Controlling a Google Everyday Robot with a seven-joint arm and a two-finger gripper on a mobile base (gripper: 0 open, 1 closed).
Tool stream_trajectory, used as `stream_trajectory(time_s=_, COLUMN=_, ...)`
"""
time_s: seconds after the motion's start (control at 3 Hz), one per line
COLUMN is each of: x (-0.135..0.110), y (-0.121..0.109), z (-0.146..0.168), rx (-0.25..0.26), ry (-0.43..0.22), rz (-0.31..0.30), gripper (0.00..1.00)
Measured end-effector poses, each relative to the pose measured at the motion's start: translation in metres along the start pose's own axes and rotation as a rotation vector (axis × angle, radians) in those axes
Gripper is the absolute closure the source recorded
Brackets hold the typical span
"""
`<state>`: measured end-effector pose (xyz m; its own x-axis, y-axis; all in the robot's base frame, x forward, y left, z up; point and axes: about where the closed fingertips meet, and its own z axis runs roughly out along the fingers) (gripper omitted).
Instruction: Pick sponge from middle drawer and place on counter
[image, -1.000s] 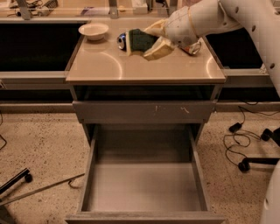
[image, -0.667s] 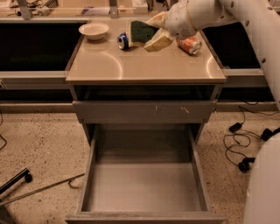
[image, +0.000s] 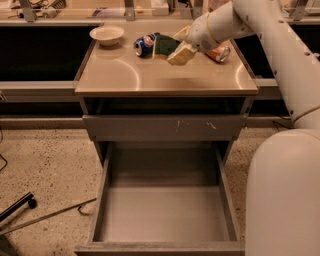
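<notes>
The sponge (image: 164, 44), dark green, is at the back of the tan counter (image: 150, 75), just right of a lying blue can. My gripper (image: 179, 44) reaches in from the right on the white arm. Its beige fingers (image: 181, 53) are closed around the sponge's right end, low over the counter; I cannot tell if the sponge touches the surface. The middle drawer (image: 165, 212) is pulled fully out below, and its grey floor is bare.
A white bowl (image: 106, 34) sits at the counter's back left. A blue can (image: 144, 44) lies beside the sponge and a red can (image: 220, 52) lies behind my wrist. The drawer above has its front (image: 165, 128) closed. My white upper arm fills the right foreground.
My gripper lifted the sponge slightly toward the back of the counter, then lowered it again, ending a little further right beside the blue can.
</notes>
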<state>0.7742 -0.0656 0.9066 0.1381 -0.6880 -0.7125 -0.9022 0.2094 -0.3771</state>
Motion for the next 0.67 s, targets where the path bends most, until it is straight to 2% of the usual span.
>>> stream_trajectory(time_s=0.67, x=0.046, y=0.011, z=0.043, rx=-0.08, ry=0.088, rz=0.112, gripper=1.0)
